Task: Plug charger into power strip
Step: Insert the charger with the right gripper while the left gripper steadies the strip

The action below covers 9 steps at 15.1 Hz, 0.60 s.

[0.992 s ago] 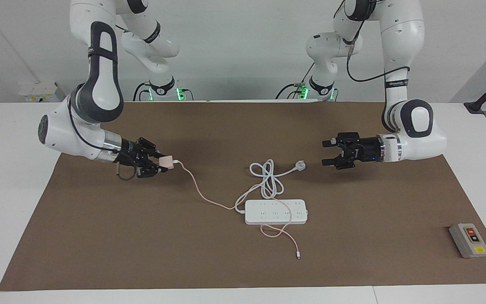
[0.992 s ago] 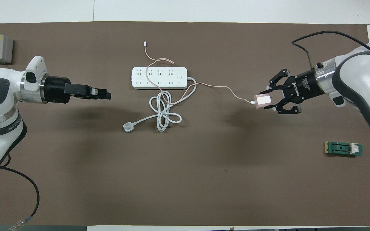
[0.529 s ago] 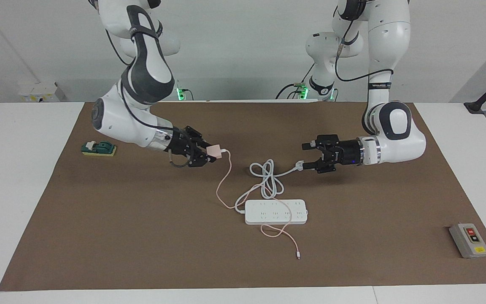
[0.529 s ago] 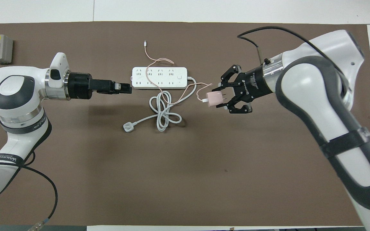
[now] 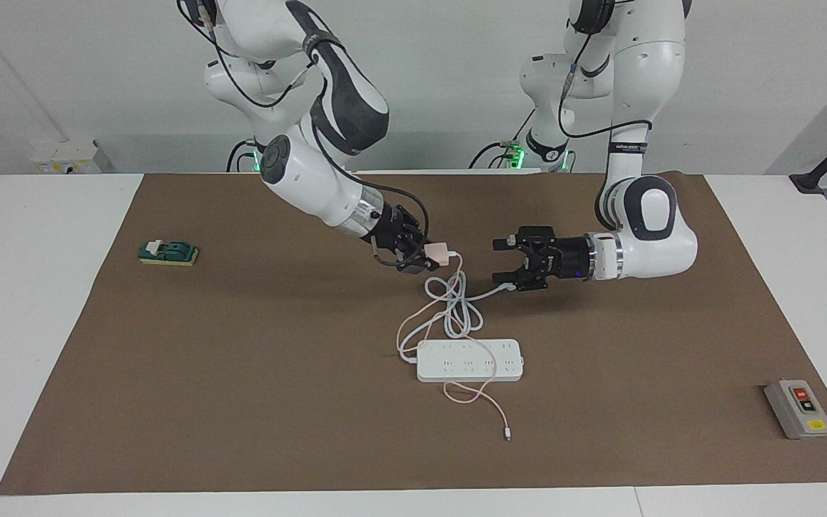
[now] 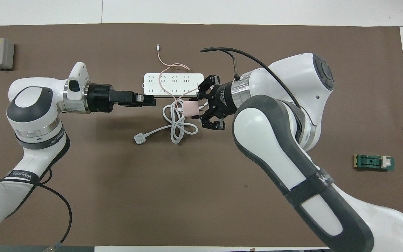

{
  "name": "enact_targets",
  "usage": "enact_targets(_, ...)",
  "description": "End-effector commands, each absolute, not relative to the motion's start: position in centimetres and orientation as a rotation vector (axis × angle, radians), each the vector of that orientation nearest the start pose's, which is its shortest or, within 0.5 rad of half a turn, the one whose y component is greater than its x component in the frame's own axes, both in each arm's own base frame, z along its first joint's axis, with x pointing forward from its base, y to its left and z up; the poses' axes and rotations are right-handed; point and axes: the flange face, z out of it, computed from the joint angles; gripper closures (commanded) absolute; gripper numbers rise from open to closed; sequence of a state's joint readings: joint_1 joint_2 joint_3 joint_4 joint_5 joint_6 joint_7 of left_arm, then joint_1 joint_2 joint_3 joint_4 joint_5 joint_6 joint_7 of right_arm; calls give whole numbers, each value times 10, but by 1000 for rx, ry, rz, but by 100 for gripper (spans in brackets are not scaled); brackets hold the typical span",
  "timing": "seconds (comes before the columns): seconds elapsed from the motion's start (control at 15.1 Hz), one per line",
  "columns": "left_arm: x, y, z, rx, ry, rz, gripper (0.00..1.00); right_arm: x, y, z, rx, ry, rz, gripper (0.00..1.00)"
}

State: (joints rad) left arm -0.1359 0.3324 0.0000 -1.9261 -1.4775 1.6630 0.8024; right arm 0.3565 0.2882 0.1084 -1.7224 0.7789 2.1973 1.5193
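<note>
My right gripper (image 5: 426,258) is shut on the pale-pink charger (image 5: 441,253) and holds it in the air over the coiled white cord (image 5: 459,310), nearer to the robots than the power strip (image 5: 469,361). In the overhead view the charger (image 6: 189,109) sits between the right gripper's (image 6: 198,110) fingers, beside the strip's (image 6: 151,82) edge. The pink cable loops across the strip to its white connector (image 5: 507,434). My left gripper (image 5: 505,261) is open and empty in the air over the cord near the white three-pin plug (image 6: 139,138).
A grey box with red and yellow buttons (image 5: 798,408) stands at the left arm's end of the table. A small green and yellow block (image 5: 168,252) lies at the right arm's end. A brown mat (image 5: 241,402) covers the table.
My right arm has carried the charger from its end of the table to over the coiled cord, and the pink cable has slackened into a loop. My left gripper has moved in toward the middle.
</note>
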Motion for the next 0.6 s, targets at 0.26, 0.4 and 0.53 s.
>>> enact_targets(0.26, 562, -181, 348, 1663, -104, -46, 0, 597, 340, 444, -1820, 1732, 673, 100)
enact_targets(0.4, 561, -185, 349, 1651, -107, -51, 0, 597, 339, 438, -1836, 1738, 699, 100)
enact_targets(0.53, 560, -197, 349, 1647, -98, -38, 0, 598, 342, 435, -1847, 1736, 716, 100)
